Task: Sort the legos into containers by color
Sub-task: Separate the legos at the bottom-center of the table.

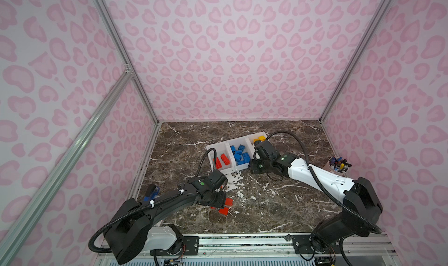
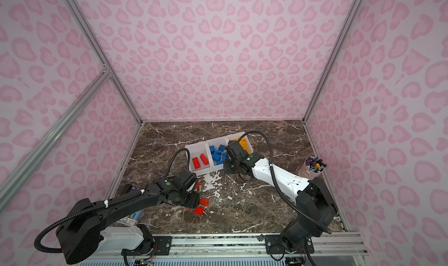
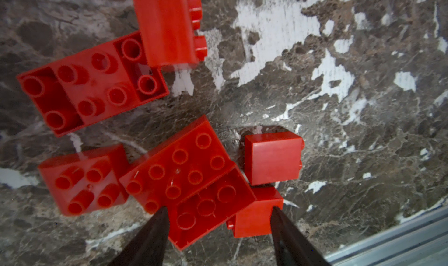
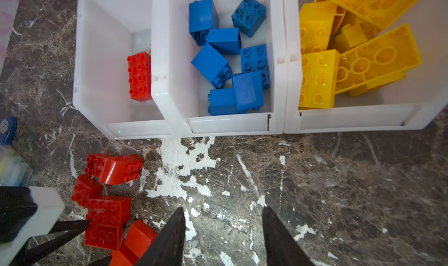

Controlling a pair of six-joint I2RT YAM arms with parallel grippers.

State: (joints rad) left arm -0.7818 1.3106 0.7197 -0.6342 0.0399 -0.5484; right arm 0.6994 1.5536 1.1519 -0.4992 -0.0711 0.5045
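Hovering low over a loose huddle of red bricks [image 3: 179, 165] on the worktop [image 3: 339, 131], near the front of the bins [image 4: 218, 125], with the left tool [image 3: 218, 211] spread wide. Black, tapering fingers [image 3: 155, 233] flanking a rectangle turned hollow side up, three ring-shaped tubes showing. Cannot tell whether the tips touch it. Glossy hard plastic all round: chunky squares and rectangles with round studs, one stepped piece, two blocks tipped over with smooth faces up, one long block lying with studs sideways.

Holding the right tool [image 4: 223, 211] parted as well, nothing between its pointed black tips, above bare worktop just in front of the bins. Three white, slightly translucent, straight-walled tubs joined in a row, open on top. Sorted reds [image 1: 224, 158] in the end tub nearer the left arm, studs up. Blue bricks [image 4: 211, 61] tumbled in the middle tub, mostly squat cubes. Yellow bricks [image 4: 317, 78] heaped in the other end tub, several upside down with hollow, ringed undersides.

Dark brown marble-look surface, polished, veined in white, scuffed to white patches before the bins. Brushed metal rail [image 3: 400, 240] along the worktop's edge. Round pinkish cup [image 1: 335, 172] of pens near the right arm, apart from the bins. Matt walls [image 1: 242, 58] printed with pink leopard spots.
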